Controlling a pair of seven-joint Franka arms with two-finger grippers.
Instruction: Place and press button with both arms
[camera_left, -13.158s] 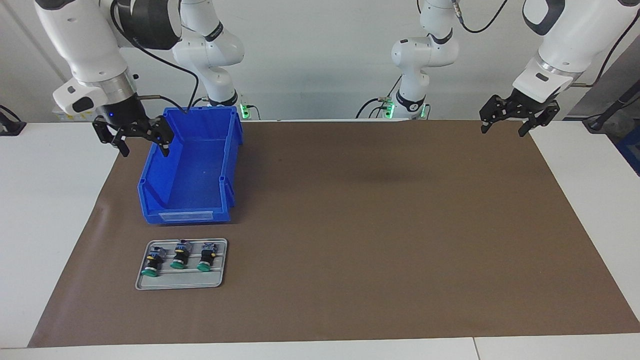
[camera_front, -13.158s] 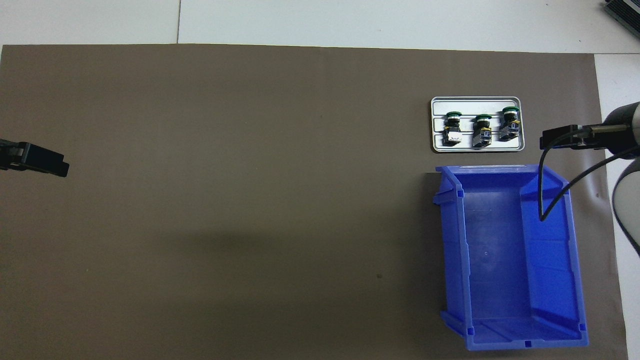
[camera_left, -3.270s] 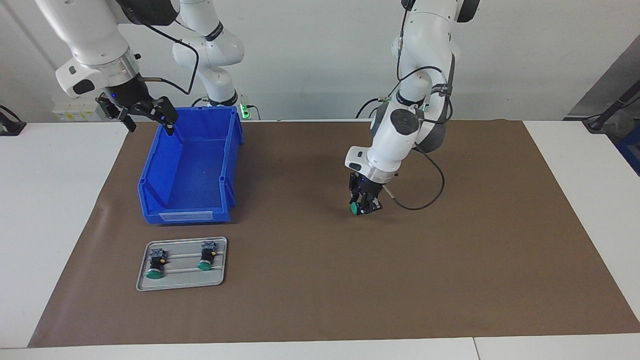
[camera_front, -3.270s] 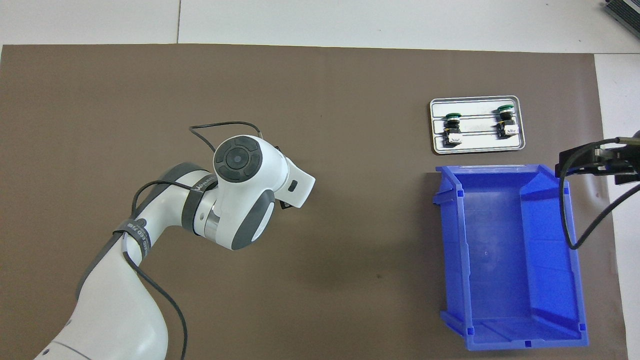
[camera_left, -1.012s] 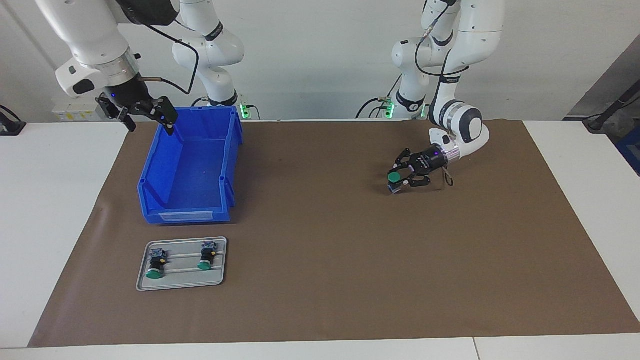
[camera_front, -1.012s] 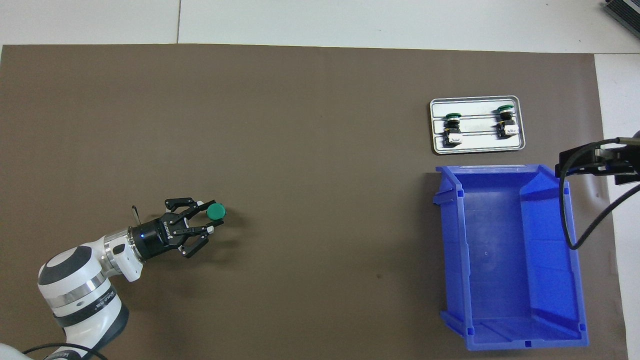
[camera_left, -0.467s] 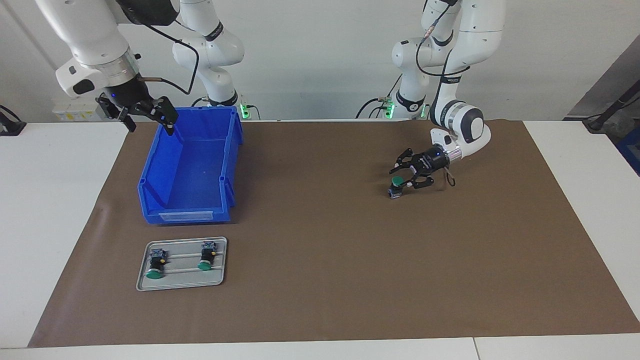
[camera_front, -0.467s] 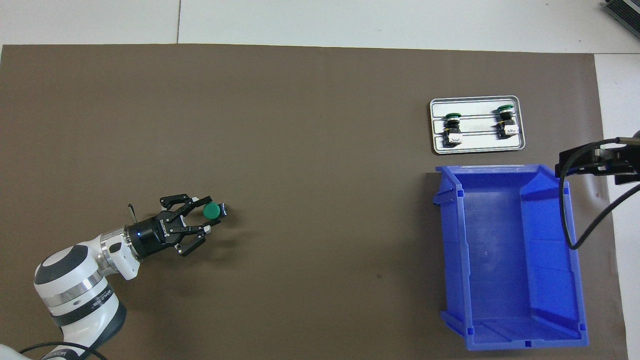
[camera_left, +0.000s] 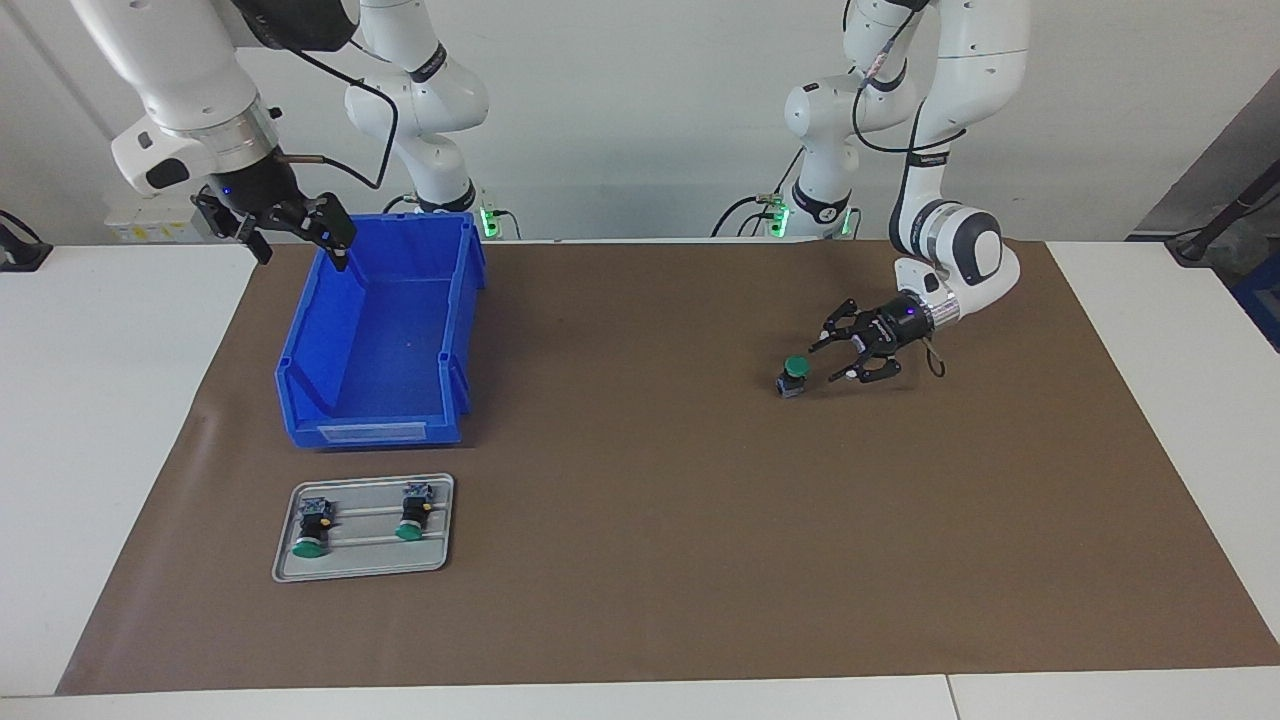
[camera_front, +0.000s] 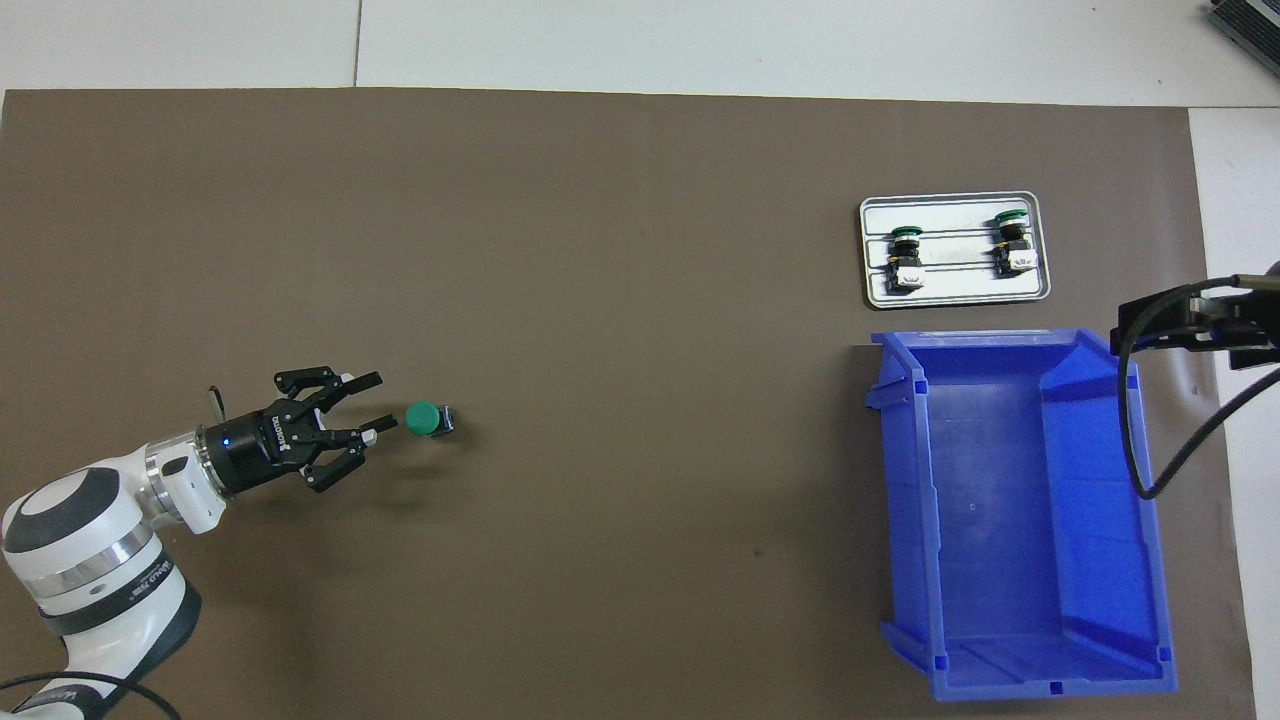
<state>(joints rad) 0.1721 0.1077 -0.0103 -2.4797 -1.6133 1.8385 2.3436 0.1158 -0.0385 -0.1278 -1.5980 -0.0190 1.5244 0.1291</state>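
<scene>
Left gripper (camera_left: 832, 362): hangs low over the brown mat (camera_left: 640, 600), fingers apart, clamped on nothing, tips just beside the button but not touching it. Right gripper (camera_left: 300, 258): waits in the air over the rim of the blue bin (camera_left: 455, 330) at the right arm's end of the table, fingers likewise apart and empty. Then down in size. Bin open and bare inside, nearer to the robots than the grey tray (camera_left: 365, 575). On the tray, two spare buttons (camera_left: 309, 530) lying on their sides with a free slot between them. Smallest of all, the button (camera_left: 794, 374): stands alone on the mat toward the left arm's end, well apart from bin and tray, green cap uppermost on its terminal block. Judged from this: placing looks done, pressing not yet begun. Next move calls for a fingertip brought over the green cap and pushed straight down. A narrow base, so likely to topple under any sideways shove. Probably wants one arm to steady the barrel while the other presses.
</scene>
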